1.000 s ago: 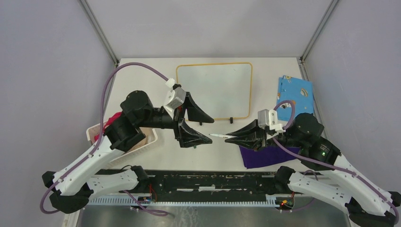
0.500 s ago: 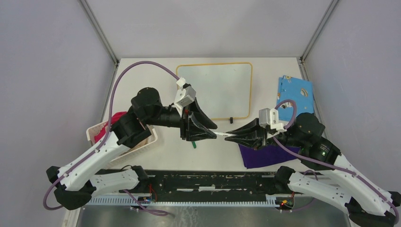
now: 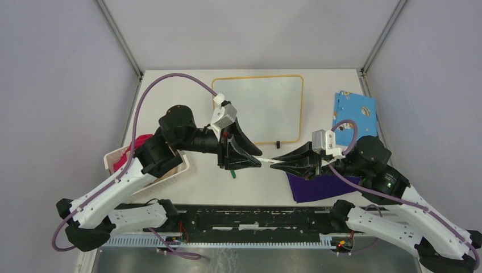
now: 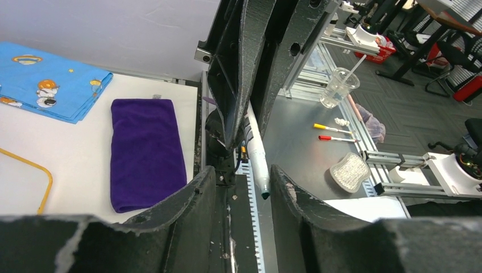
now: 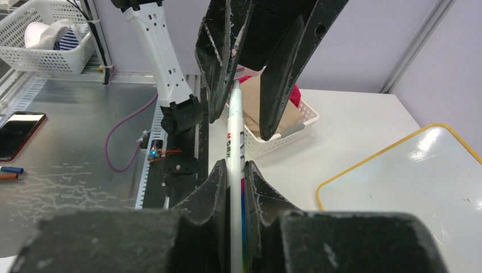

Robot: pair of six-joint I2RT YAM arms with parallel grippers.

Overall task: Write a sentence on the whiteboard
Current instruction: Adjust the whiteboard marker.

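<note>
2 arms meet: right gripper (image 3: 275, 163) clamps a white marker (image 5: 233, 136); left gripper (image 3: 258, 159) jaws apart, flanking its tip.

The marker (image 5: 235, 142) is the only thing with lettering. In the right wrist view a small red mark and a short run of dark letters stand lengthwise on its white barrel, too blurred to read. Below them the barrel bears a band of coloured stripes. The cloth (image 3: 353, 111) at the right edge of the table (image 3: 318, 85) is blue and printed with small orange and white pictures, without words that can be made out. No word, number or brand is legible.
</note>
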